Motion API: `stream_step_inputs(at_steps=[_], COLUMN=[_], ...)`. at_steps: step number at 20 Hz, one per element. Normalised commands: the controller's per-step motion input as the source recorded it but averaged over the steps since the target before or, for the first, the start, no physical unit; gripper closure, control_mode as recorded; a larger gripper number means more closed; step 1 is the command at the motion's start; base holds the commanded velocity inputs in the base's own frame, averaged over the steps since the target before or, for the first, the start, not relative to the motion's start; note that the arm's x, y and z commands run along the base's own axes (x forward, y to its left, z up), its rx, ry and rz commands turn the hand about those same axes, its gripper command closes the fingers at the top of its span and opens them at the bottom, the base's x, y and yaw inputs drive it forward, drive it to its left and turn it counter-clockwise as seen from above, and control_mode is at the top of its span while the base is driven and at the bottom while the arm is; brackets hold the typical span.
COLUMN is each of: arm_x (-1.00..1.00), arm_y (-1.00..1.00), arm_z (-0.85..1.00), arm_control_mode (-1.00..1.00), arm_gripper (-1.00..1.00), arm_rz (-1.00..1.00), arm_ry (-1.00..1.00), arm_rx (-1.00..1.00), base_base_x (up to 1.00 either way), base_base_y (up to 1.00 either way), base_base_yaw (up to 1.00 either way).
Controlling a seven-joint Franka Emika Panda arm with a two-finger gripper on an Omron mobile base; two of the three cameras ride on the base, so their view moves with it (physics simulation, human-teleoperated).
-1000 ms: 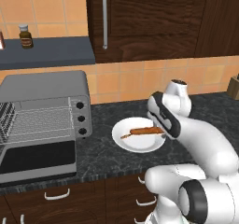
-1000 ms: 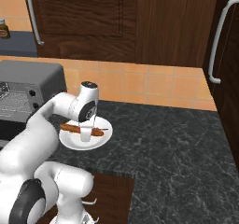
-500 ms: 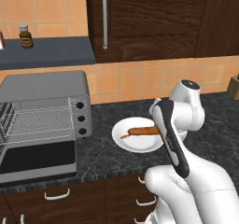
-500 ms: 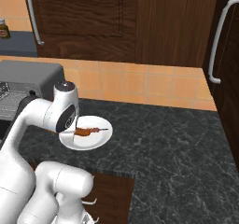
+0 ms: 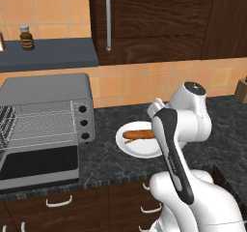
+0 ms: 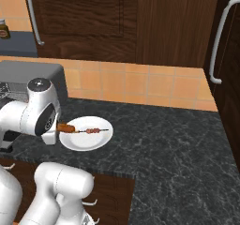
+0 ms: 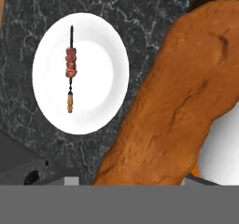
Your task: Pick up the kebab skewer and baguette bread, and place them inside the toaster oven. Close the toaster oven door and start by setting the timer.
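White plate (image 5: 140, 150) sitting on dark speckled counter (image 6: 173, 139); small brown bottle (image 5: 27, 37) with pale cap standing on grey wall shelf (image 5: 53, 54); dark wood cabinets (image 5: 159, 21) hanging above, long metal handle (image 5: 108, 19) running vertically; orange tile backsplash (image 6: 140, 83) running behind counter; drawers with white handles (image 5: 59, 201) showing below counter edge.
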Motion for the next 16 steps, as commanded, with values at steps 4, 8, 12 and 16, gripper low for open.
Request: stream_step_inputs(at_steps=[4, 8, 12, 16], arm_x=[-0.16, -0.14, -0.04, 0.00], arm_y=[0.40, 0.47, 0.42, 0.50], arm_z=[0.44, 0.29, 0.28, 0.20], arm_control_mode=[-1.00, -1.00, -1.00, -1.00], arm_gripper=[1.00, 1.00, 1.00, 1.00], arm_rz=[0.00, 0.00, 0.00, 0.00], arm_ry=[-0.01, 0.00, -0.01, -0.03], arm_rx=[0.00, 0.00, 0.00, 0.00], base_base_x=[0.00, 0.00, 0.00, 0.00], base_base_y=[0.00, 0.00, 0.00, 0.00], base_base_yaw=[0.00, 0.00, 0.00, 0.00])
